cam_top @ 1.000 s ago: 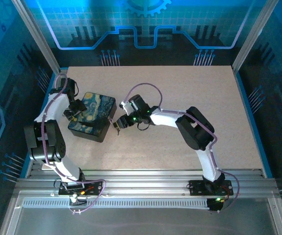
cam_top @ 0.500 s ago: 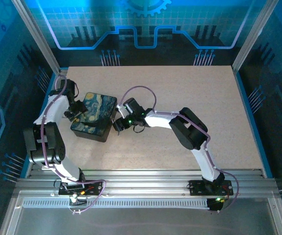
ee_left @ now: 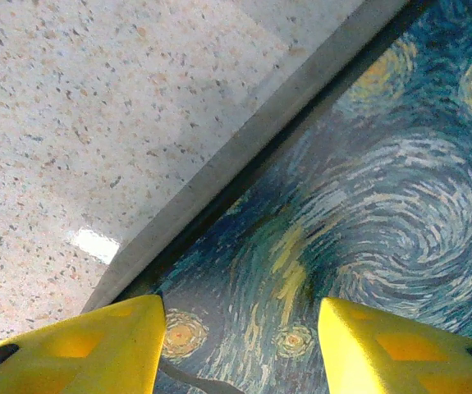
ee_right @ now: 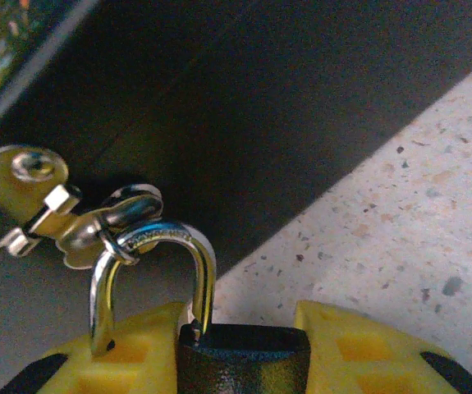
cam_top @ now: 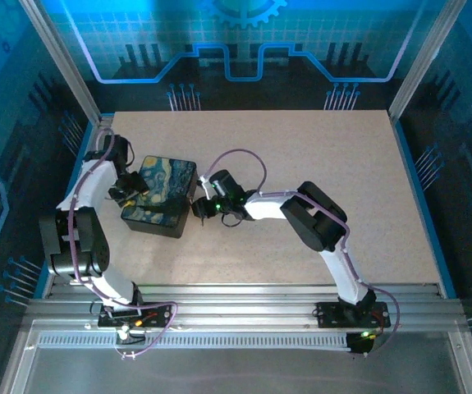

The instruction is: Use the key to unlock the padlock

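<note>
Right gripper [ee_right: 244,349] pinches the padlock [ee_right: 244,365] at the box's [cam_top: 160,205] right side; left gripper [ee_left: 240,349] is spread over the box's lid.

In the right wrist view the padlock's dark body sits clamped between the 2 yellow fingers [ee_right: 129,349]. Its silvery shackle [ee_right: 205,271] rises toward the box's dark side wall and passes through a ring of the brass-coloured hasp [ee_right: 47,205] fixed there. From the top view, that gripper [cam_top: 199,209] is pressed up against the box's right face, just above the speckled table [cam_top: 318,164]. The left gripper [cam_top: 125,190] is at the box's left edge, its 2 fingers [ee_left: 96,345] held well apart above the swirl-painted lid with nothing between them; whether they touch the lid cannot be told.
</note>
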`<state>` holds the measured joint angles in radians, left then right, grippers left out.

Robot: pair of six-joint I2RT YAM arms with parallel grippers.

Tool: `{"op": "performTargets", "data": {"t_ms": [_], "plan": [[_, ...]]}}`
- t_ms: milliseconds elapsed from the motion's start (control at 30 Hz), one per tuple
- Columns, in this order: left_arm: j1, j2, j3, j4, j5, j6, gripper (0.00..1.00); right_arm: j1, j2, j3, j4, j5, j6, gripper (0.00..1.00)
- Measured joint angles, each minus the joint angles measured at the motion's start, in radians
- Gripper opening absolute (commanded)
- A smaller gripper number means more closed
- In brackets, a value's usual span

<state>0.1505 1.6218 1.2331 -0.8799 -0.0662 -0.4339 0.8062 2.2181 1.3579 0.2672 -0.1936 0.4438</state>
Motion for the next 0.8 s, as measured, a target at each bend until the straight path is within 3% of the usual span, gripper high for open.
{"op": "performTargets", "data": {"t_ms": [167,233,300,367,633,800], "plan": [[-0.011,-0.007,-0.008,-0.005,0.004,-0.001,0.52,-0.014,-0.012,-0.073,0.125,-0.034,0.042,0.27],[-0.011,-0.011,-0.012,-0.005,0.013,-0.002,0.52,-0.021,-0.017,-0.102,0.172,-0.051,0.065,0.31],[-0.016,-0.015,-0.017,-0.005,0.024,-0.004,0.53,-0.031,-0.027,-0.143,0.227,-0.072,0.091,0.42],[-0.023,-0.021,-0.022,-0.005,0.028,-0.004,0.53,-0.044,-0.048,-0.183,0.256,-0.098,0.108,0.43],[-0.037,-0.035,-0.039,0.005,0.018,-0.01,0.53,-0.09,-0.066,-0.211,0.254,-0.156,0.113,0.41],[-0.037,-0.037,-0.04,0.006,0.018,-0.011,0.53,-0.09,-0.066,-0.203,0.242,-0.169,0.108,0.47]]}}
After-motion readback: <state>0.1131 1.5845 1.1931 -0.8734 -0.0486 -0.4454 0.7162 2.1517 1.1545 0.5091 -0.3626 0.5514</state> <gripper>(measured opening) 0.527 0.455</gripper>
